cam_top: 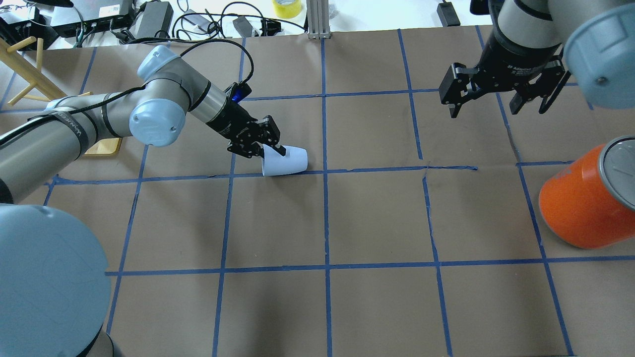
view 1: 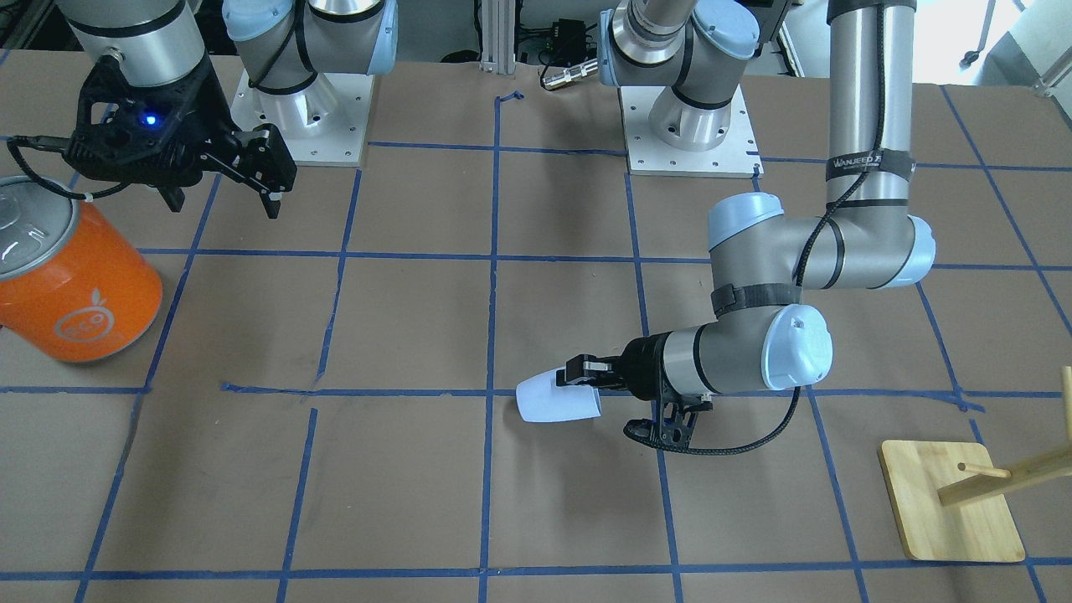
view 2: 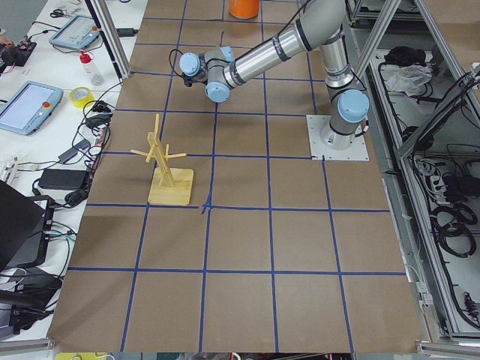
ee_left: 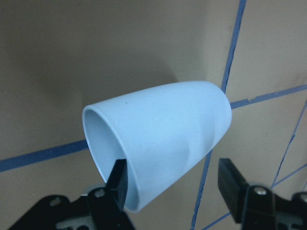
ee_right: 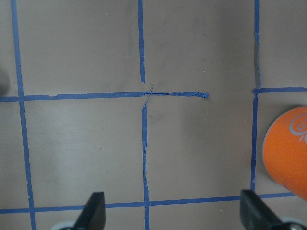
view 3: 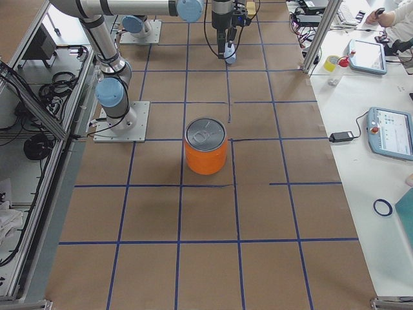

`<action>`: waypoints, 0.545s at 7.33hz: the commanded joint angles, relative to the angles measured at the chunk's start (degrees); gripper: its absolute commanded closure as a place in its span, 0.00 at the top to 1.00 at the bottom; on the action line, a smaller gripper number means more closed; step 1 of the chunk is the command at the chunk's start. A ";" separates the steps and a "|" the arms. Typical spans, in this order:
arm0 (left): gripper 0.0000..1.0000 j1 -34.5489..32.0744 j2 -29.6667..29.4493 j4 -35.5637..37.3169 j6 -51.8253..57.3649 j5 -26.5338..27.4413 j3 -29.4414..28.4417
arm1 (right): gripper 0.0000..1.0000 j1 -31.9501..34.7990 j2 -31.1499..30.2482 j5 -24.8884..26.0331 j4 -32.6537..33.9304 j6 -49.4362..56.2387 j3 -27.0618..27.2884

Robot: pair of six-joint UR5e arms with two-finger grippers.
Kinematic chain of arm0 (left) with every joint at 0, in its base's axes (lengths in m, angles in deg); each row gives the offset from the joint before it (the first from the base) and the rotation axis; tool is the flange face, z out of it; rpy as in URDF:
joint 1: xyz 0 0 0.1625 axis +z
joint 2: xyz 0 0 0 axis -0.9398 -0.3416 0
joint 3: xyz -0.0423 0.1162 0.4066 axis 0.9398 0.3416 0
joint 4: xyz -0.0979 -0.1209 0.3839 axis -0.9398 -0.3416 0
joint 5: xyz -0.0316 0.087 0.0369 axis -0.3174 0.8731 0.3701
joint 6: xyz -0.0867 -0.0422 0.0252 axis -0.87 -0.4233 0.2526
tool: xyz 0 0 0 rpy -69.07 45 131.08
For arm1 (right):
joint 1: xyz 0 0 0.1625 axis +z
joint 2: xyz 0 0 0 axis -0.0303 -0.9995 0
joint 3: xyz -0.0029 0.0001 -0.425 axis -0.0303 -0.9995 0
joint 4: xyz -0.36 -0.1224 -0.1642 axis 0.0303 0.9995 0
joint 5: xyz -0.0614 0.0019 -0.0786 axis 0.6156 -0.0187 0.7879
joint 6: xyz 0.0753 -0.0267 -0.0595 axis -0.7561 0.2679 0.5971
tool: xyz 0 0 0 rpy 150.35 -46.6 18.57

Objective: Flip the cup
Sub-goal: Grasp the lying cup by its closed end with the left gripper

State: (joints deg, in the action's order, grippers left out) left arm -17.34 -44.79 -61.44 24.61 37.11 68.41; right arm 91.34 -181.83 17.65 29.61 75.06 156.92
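Note:
The pale blue-white cup (view 1: 559,400) lies on its side on the brown table, near the middle. It also shows in the overhead view (cam_top: 287,159), and in the left wrist view (ee_left: 163,139) its mouth faces the camera. My left gripper (cam_top: 270,148) is low at the cup's mouth, half open and closing. One finger (ee_left: 120,184) sits inside the rim. The other finger (ee_left: 232,184) is outside, with a gap to the cup's wall. My right gripper (cam_top: 496,104) hangs open and empty above the table, far from the cup, and its fingertips (ee_right: 93,213) frame bare table.
A large orange can (cam_top: 585,198) with a silver top stands on the robot's right side, near the right gripper, also visible in the front view (view 1: 75,276). A wooden peg stand (view 1: 950,502) is on the left side, behind the left arm. Blue tape lines grid the table.

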 commanded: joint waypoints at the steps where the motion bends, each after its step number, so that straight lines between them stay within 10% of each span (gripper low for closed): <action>1: 0.00 0.00 0.10 0.00 -7.18 -4.44 -0.53 | 1.00 -0.04 -0.33 0.13 0.00 0.09 0.04; 4: 0.00 0.09 2.10 6.47 -18.00 -4.21 -3.42 | 1.00 -0.04 -0.24 0.13 0.09 0.09 0.13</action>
State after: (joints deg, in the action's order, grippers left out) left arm -17.31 -43.81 -58.24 10.70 32.37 66.64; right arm 91.32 -182.11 17.78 29.63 75.15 157.03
